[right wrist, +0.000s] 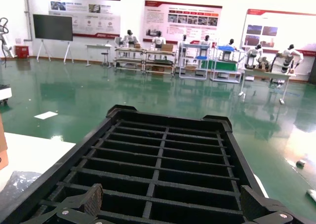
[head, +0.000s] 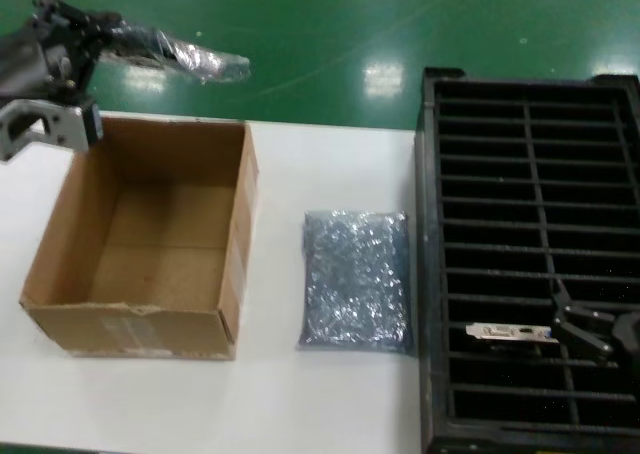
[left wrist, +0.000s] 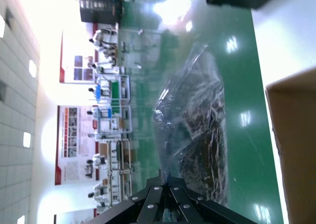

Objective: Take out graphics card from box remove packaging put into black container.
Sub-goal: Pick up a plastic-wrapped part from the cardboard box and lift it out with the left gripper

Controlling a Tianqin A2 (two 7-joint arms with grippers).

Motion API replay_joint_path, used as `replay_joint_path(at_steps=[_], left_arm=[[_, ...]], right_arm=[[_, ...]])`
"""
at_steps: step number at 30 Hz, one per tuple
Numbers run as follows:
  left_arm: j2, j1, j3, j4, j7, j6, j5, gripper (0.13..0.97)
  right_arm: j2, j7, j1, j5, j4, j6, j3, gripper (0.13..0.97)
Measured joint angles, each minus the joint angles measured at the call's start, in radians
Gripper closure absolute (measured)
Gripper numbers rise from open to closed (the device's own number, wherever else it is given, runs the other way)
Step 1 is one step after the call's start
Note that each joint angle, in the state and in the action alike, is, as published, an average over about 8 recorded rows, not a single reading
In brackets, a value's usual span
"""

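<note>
At the upper left of the head view, the left gripper [head: 95, 36] clenches the packaging [head: 190, 58] beyond the empty box [head: 140, 244]. At lower right, the right gripper [head: 585, 334], jaws released, hovers beside the graphics card [head: 508, 332], which lies crosswise in the black container [head: 530, 174].

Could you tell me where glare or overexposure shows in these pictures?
Head view: bright lamp reflections on the green floor. Left wrist view: the far hall washes out to white, and highlights gleam on the packaging. Right wrist view: strong glare on the green floor at the right.
</note>
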Motion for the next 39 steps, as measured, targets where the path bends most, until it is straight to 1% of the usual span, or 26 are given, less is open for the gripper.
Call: replay_joint_path(at_steps=[2, 4, 8, 10, 13, 15, 18, 23, 27, 39], left_arm=[[-0.017, 0.046, -0.027, -0.089, -0.070, 0.017, 0.036, 0.957], [-0.028, 0.094, -0.055, -0.175, -0.138, 0.038, 0.078, 0.957], [-0.033, 0.204, -0.106, -0.335, -0.257, 0.080, 0.161, 0.957], [-0.031, 0.257, -0.121, -0.396, -0.300, 0.095, 0.190, 0.957], [-0.024, 0.323, -0.126, -0.459, -0.342, 0.107, 0.213, 0.957], [-0.018, 0.355, -0.120, -0.482, -0.358, 0.110, 0.219, 0.957], [-0.010, 0.387, -0.101, -0.500, -0.370, 0.111, 0.217, 0.957], [-0.003, 0.417, -0.066, -0.511, -0.370, 0.112, 0.202, 0.957], [-0.002, 0.424, -0.055, -0.512, -0.368, 0.111, 0.197, 0.957], [-0.002, 0.425, -0.053, -0.512, -0.367, 0.111, 0.196, 0.957]], right_arm=[[0.000, 0.000, 0.000, 0.000, 0.000, 0.000, 0.000, 0.129], [0.000, 0.000, 0.000, 0.000, 0.000, 0.000, 0.000, 0.129], [0.000, 0.000, 0.000, 0.000, 0.000, 0.000, 0.000, 0.129], [0.000, 0.000, 0.000, 0.000, 0.000, 0.000, 0.000, 0.129], [0.000, 0.000, 0.000, 0.000, 0.000, 0.000, 0.000, 0.129], [0.000, 0.000, 0.000, 0.000, 0.000, 0.000, 0.000, 0.129], [0.000, 0.000, 0.000, 0.000, 0.000, 0.000, 0.000, 0.129], [0.000, 0.000, 0.000, 0.000, 0.000, 0.000, 0.000, 0.129], [0.000, 0.000, 0.000, 0.000, 0.000, 0.000, 0.000, 0.129], [-0.001, 0.000, 0.000, 0.000, 0.000, -0.001, 0.001, 0.129]])
